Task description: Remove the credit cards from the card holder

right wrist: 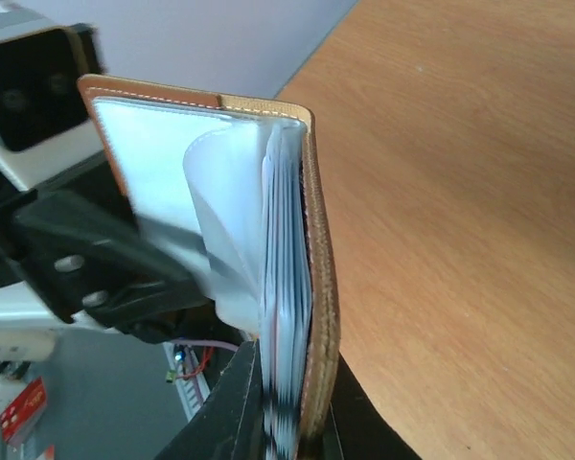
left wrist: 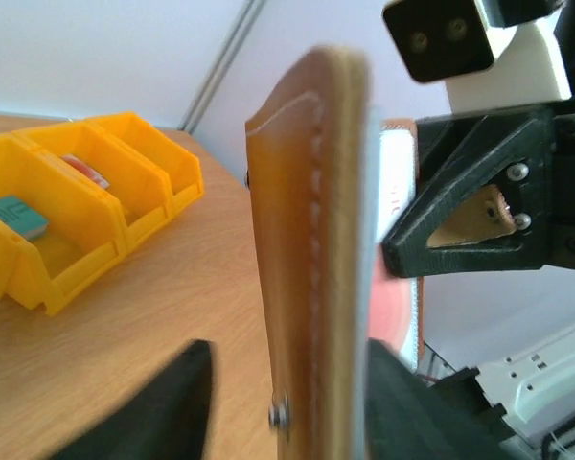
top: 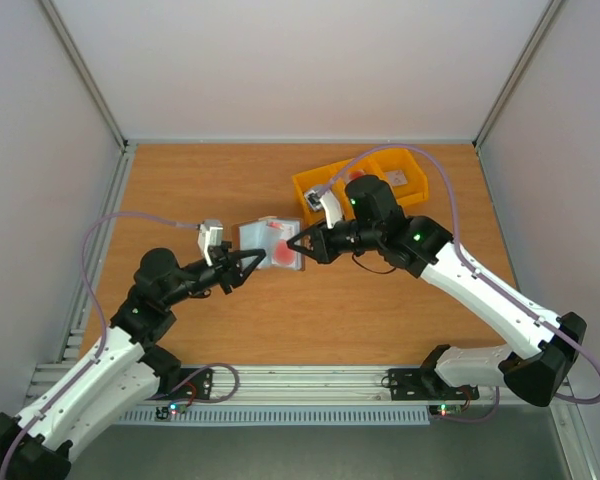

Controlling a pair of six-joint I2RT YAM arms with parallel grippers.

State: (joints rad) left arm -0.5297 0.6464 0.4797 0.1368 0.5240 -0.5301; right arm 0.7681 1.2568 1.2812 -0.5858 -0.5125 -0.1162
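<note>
Claws (top view): left claw (top: 248,262) at the card holder's left edge, right claw (top: 302,245) at its right edge, tips facing each other.
Card holder (top view): card holder (top: 265,235) spread open between the claws, mid-table (top: 280,320), grey-blue lining facing up. Long axis runs left-right, slightly tilted.
Credit card (top view): credit card (top: 281,256) sits in the open holder, pale face with red round spot up.
Yellow bin (top view): yellow bin (top: 310,185) is behind the right claw, apart from the holder.
Left claw (left wrist): narrow, straddling the brown cover (left wrist: 302,240). Outer finger (left wrist: 172,412) shows a gap to the leather, inner finger is against the lining. Not clamped.
Card holder (left wrist): edge-on, long axis vertical in frame, stitched leather toward the bin (left wrist: 125,206).
Right claw (left wrist): its finger (left wrist: 441,230) is on the far flap, with a red blur beside it.
Right claw (right wrist): right claw (right wrist: 287,422) pinches the holder's half, a finger on each side.
Card holder (right wrist): edge-on, leather (right wrist: 316,249) toward the table, clear sleeves fanned toward the left claw's finger (right wrist: 96,268).
</note>
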